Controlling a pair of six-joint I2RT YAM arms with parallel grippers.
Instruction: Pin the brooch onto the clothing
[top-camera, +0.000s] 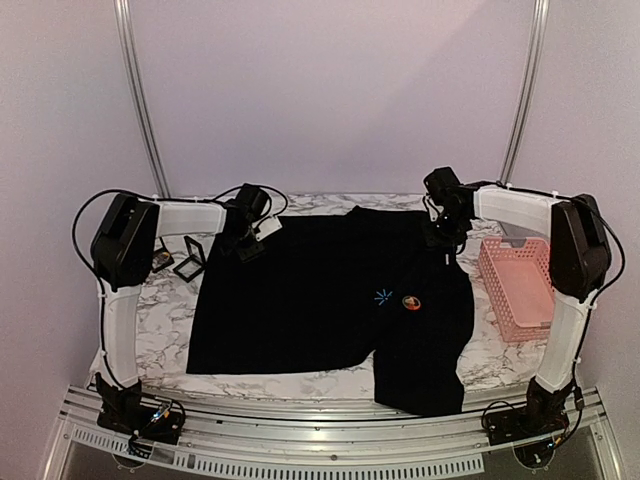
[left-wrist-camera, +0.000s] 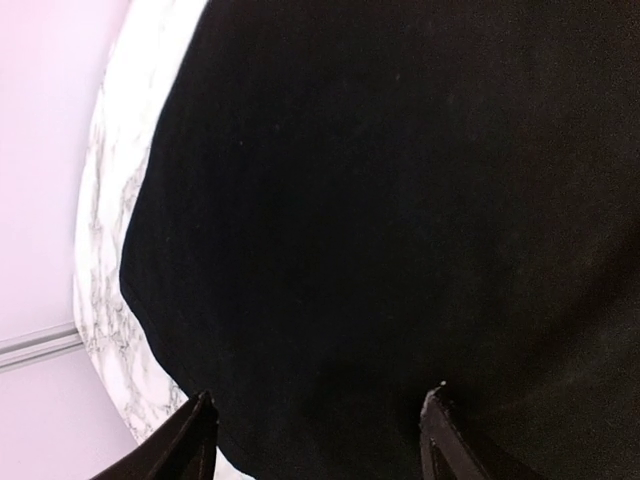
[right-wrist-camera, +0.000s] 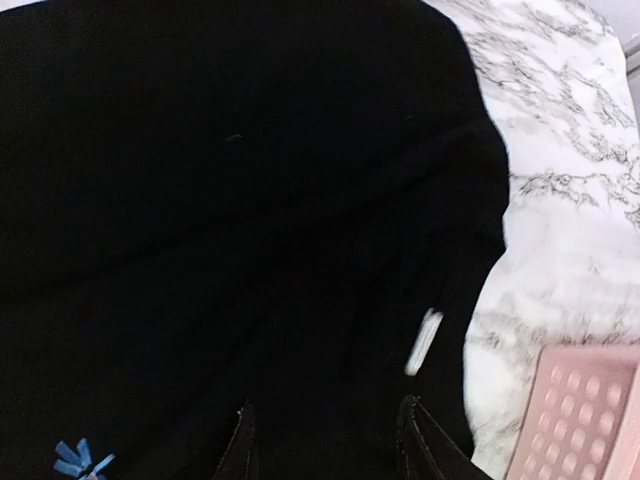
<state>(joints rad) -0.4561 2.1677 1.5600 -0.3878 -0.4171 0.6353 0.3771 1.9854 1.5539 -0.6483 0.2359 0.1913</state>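
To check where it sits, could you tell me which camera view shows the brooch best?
The top external view: the brooch lies on the black T-shirt beside its blue starburst. Left wrist shows only cloth; right wrist shows the starburst, no brooch.

Robot lab cell: aluminium rails (top-camera: 140, 100), plain lilac walls (top-camera: 330, 90), marble-patterned tabletop (top-camera: 168, 312)

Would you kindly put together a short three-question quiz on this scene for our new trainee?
1. True or false: the brooch sits on the black T-shirt, beside the blue starburst mark.
2. The pink basket stands: A) on the shirt; B) on the table, on the right arm's side; C) between the left arm's fingers.
3. Is the left gripper or the right gripper holding anything?

Key: 1 true; 2 B; 3 no, both are open and empty.
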